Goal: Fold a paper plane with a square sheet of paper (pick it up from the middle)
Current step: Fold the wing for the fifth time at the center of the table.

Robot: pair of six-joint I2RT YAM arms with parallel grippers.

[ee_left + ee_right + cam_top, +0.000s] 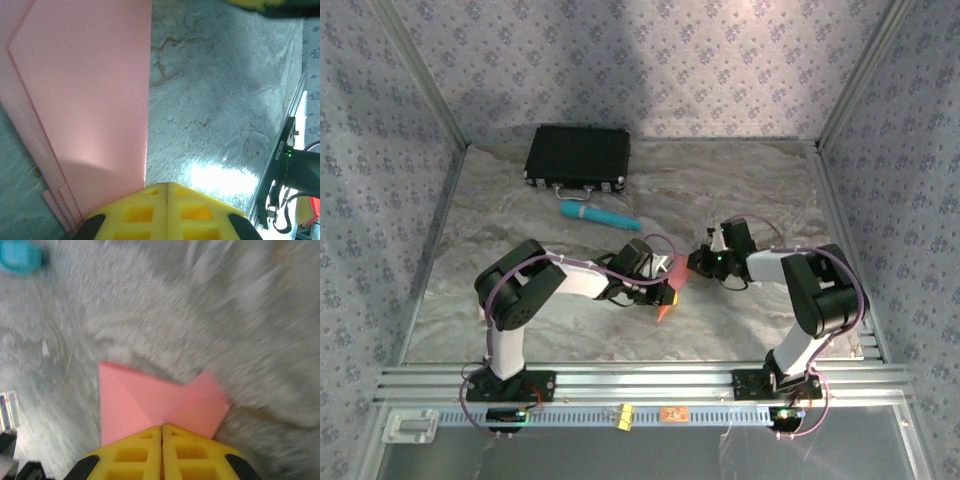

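Pink paper (85,100) folded into a layered, pointed shape (creases crisp). Right gripper (161,427) pinched it; left gripper (166,185) closed alongside, grip unclear.

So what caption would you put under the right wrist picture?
Right pincer, shut, pinching the folded pink paper over a marbled table; teal cylinder top left.

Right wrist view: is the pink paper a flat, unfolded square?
No, the pink paper shows diagonal creases and a notched, folded outline just ahead of the right gripper.
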